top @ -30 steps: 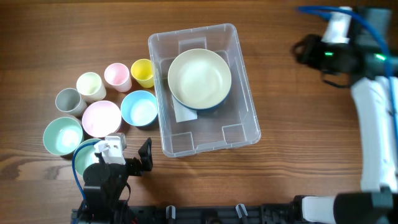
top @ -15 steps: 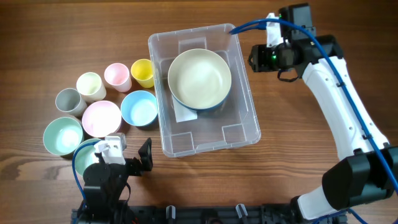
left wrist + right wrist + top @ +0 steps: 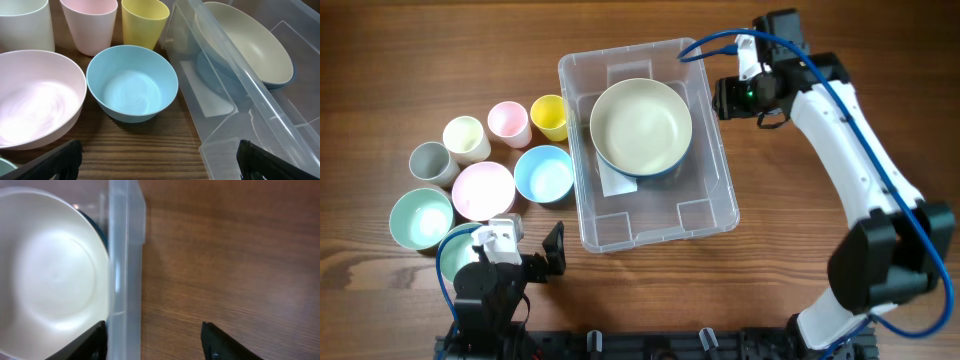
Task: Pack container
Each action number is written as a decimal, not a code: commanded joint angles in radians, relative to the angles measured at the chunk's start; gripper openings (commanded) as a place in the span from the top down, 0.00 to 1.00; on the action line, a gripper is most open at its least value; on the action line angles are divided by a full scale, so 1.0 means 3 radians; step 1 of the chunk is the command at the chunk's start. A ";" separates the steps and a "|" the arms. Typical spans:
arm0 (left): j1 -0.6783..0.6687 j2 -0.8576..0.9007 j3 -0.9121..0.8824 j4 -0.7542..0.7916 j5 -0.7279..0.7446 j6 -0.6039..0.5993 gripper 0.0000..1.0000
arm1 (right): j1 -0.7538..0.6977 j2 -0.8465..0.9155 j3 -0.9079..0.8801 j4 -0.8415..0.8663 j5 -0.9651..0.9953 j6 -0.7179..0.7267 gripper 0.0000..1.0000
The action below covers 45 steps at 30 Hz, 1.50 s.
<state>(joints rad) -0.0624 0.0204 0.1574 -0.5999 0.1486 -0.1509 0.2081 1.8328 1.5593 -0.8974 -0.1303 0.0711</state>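
The container [image 3: 723, 180] is a clear tub at the table's middle. In it a cream bowl [image 3: 641, 125] sits nested in a blue bowl, above a white label [image 3: 616, 182]. My right gripper [image 3: 725, 98] is open and empty, beside the container's right rim at the far end. In the right wrist view its fingers [image 3: 155, 341] straddle the rim [image 3: 125, 265], with the cream bowl [image 3: 50, 265] to the left. My left gripper [image 3: 552, 252] is open and empty at the front left. In the left wrist view [image 3: 160, 160] it faces a light blue bowl [image 3: 132, 82] and the container's wall [image 3: 240, 95].
Left of the container stand a light blue bowl [image 3: 544, 174], a pink bowl [image 3: 483, 190] and a mint bowl [image 3: 421, 217]. Behind them are yellow [image 3: 550, 117], pink [image 3: 508, 123], cream [image 3: 466, 138] and grey [image 3: 431, 162] cups. Bare wood lies right of the container.
My right arm has swung left from the far right corner to the container's right rim. The left arm and all the bowls and cups have not moved.
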 commanded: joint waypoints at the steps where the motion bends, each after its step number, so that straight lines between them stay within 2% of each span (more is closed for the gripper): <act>1: 0.0028 -0.0018 -0.0001 0.0003 0.0062 0.0031 0.00 | 0.0008 0.0167 -0.0013 -0.0042 -0.0298 0.0015 0.47; 8: 0.0028 -0.0018 0.0000 0.0003 0.0062 0.0031 0.00 | 0.0027 0.0173 -0.0013 -0.0174 -0.0295 0.0022 0.53; 11: 0.0028 -0.0018 0.0000 0.0003 0.0062 0.0031 0.00 | 0.0036 0.0177 -0.0013 -0.0228 -0.0257 0.0029 0.66; 12: 0.0028 -0.0018 0.0000 0.0003 0.0062 0.0031 0.00 | 0.0036 0.0182 -0.0013 -0.0240 -0.0163 0.0075 0.76; 13: 0.0028 -0.0018 0.0000 0.0003 0.0062 0.0031 0.00 | 0.0036 0.0182 -0.0013 -0.0243 -0.0050 0.0175 0.81; 16: 0.0028 -0.0018 0.0000 0.0003 0.0062 0.0031 0.00 | 0.0032 0.0183 -0.0013 -0.0256 0.0259 0.0500 0.89; 21: 0.0028 -0.0018 0.0000 0.0003 0.0062 0.0031 0.00 | 0.0022 0.0181 -0.0013 -0.0532 0.0688 0.1085 0.92; 26: 0.0028 -0.0018 0.0000 0.0003 0.0062 0.0031 0.00 | 0.0023 0.0177 -0.0013 -0.0791 0.0721 0.1347 0.92; 32: 0.0028 -0.0018 0.0000 0.0003 0.0062 0.0031 0.00 | 0.0022 0.0167 -0.0011 -0.0506 0.1038 0.1087 0.89; 38: 0.0028 -0.0018 0.0000 0.0003 0.0062 0.0031 0.00 | 0.0023 0.0161 -0.0011 -0.0215 0.1061 0.0154 0.92; 45: 0.0028 -0.0018 0.0000 0.0003 0.0062 0.0031 0.00 | 0.0130 0.0161 -0.0011 -0.0216 0.1059 -0.0050 0.92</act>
<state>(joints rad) -0.0624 0.0204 0.1574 -0.5999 0.1486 -0.1509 0.2272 1.8629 1.5639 -0.9588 0.1501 0.1318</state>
